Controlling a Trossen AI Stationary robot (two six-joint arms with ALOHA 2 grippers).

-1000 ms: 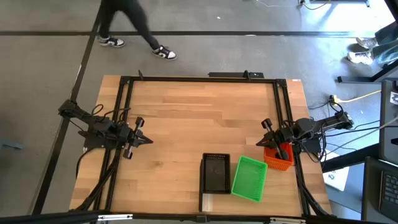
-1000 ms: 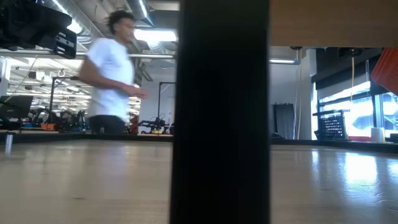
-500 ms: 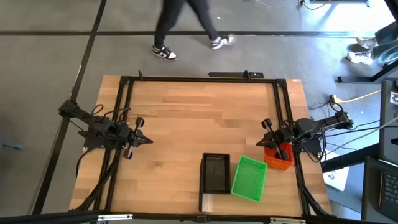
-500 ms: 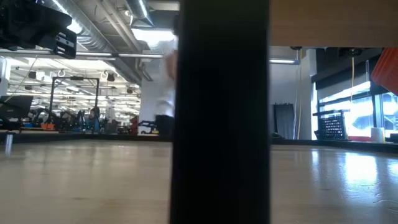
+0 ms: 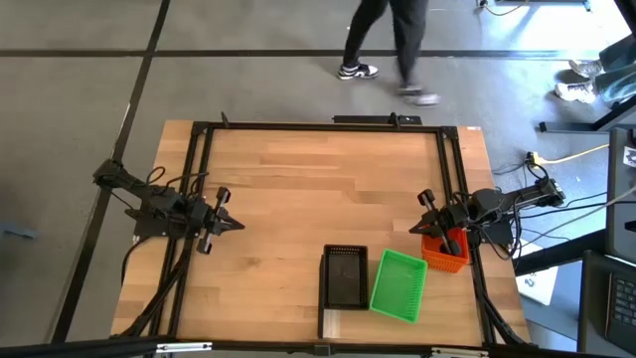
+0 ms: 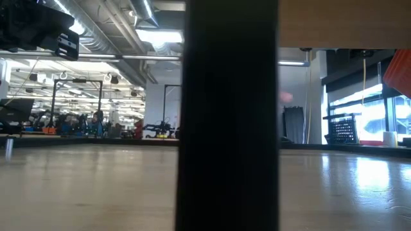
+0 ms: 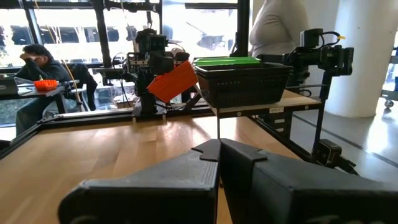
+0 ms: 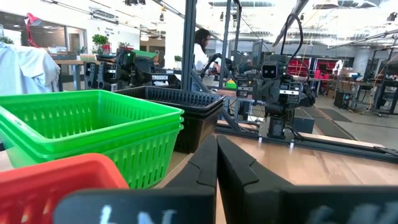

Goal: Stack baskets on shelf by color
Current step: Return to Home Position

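**Jaws together on both grippers; baskets grouped by colour**

Left gripper (image 7: 219,146), fingers pressed together with nothing between them, hangs over the left side of the table (image 5: 298,179), well apart from the baskets. Right gripper (image 8: 216,142), fingers likewise together and empty, sits at the table's right edge, over the orange basket (image 5: 447,257), which stands tilted in the left wrist view. Green baskets (image 5: 398,284), nested with at least 2 rims showing, lie askew between the orange basket and the black baskets (image 5: 344,275), which are also nested. The black baskets rest on the pale shelf (image 5: 342,322), a raised board at the table's lower edge in the high view. White lettering (image 8: 165,78) reading "TROSSEN" shows on a dark bar beyond the baskets. A label (image 7: 272,110) on the shelf's edge is too small to read. 1 person (image 5: 390,40) is on the floor beyond the table's far side.
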